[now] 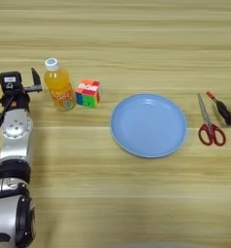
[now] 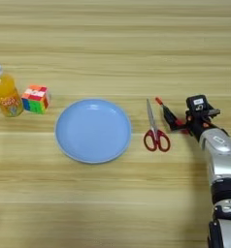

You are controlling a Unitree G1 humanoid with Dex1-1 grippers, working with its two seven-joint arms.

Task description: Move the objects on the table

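Observation:
The orange-drink bottle (image 1: 59, 91) stands upright at the left of the table (image 1: 115, 38). My left gripper (image 1: 13, 85) is open just left of it, and its nearer finger (image 1: 35, 81) is a small gap from the bottle. The pen (image 2: 159, 103) lies slanted at the right, beside red-handled scissors (image 2: 154, 129). My right gripper (image 2: 190, 114) is open at the pen. One black finger (image 2: 170, 116) lies along the pen and covers its middle, so only the red ends show.
A coloured puzzle cube (image 1: 88, 93) sits just right of the bottle. A round blue plate (image 1: 148, 125) lies in the middle, between the cube and the scissors. Both forearms run down the left and right edges.

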